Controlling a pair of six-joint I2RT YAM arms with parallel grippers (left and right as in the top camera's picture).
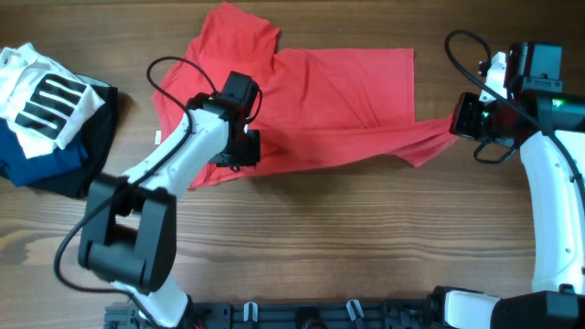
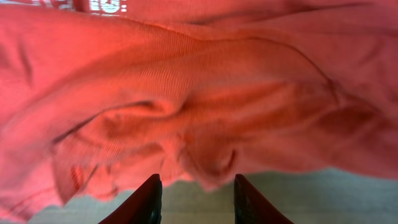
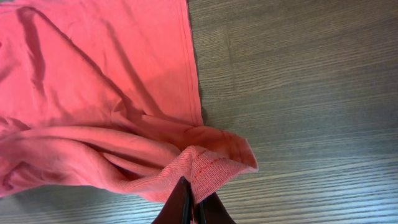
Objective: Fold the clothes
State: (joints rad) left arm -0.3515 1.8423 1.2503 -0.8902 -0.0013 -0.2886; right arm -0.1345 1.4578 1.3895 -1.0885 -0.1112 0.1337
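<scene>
The clothes, a red T-shirt (image 1: 329,91), lie partly spread across the middle of the wooden table. One lower corner is drawn out to the right. My left gripper (image 1: 236,153) hovers over the shirt's bunched left part, near its front edge. In the left wrist view it (image 2: 198,198) is open, with rumpled red cloth (image 2: 205,124) just past the tips and nothing between them. White lettering (image 2: 99,5) shows at the top edge. My right gripper (image 1: 455,119) is shut on the shirt's stitched hem corner (image 3: 214,165), and the fingers (image 3: 179,205) pinch the fabric.
A pile of other garments lies at the far left: a white one with black stripes (image 1: 41,96), over a navy one (image 1: 37,163) and a black one (image 1: 96,137). Bare wood table (image 1: 366,238) runs along the front. The arm bases stand at the front edge.
</scene>
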